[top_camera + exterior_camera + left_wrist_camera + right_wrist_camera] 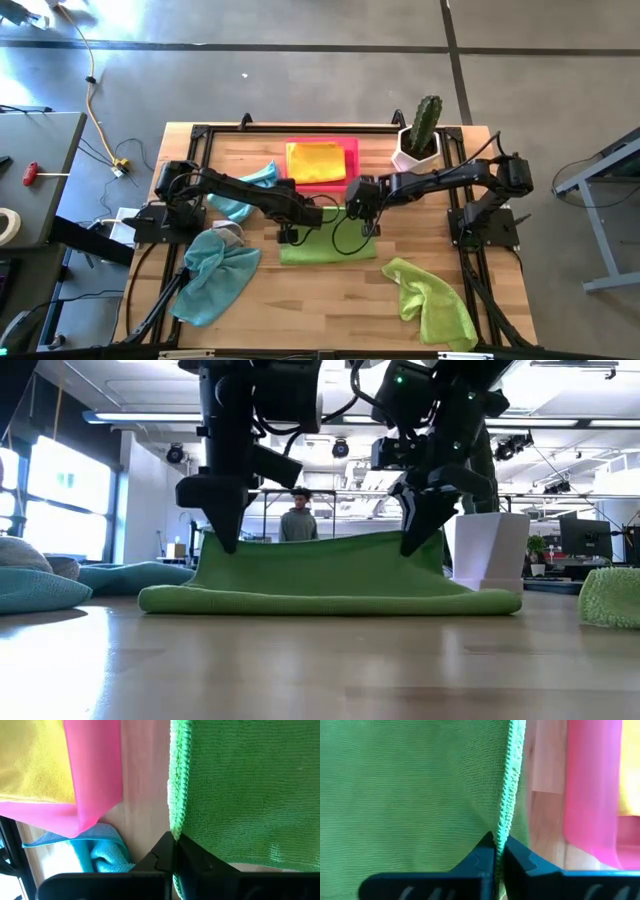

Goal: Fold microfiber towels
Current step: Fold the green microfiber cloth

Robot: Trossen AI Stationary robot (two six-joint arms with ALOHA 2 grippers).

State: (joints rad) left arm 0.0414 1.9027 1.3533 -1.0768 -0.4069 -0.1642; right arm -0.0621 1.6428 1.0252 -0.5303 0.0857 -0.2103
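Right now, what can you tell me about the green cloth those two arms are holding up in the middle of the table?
The green towel is a soft, looped microfibre cloth with a stitched lime edge. Its near part lies flat on the wooden table, in front of the pink tray. Its far edge is lifted, pinched at one corner by the left gripper and at the other by the right gripper, so it stands like a low wall.

No readable text, labels, brands or numbers in any view. Nothing legible on the towels, tray, pot, arms or table, and anything in the room background is too small to make out.
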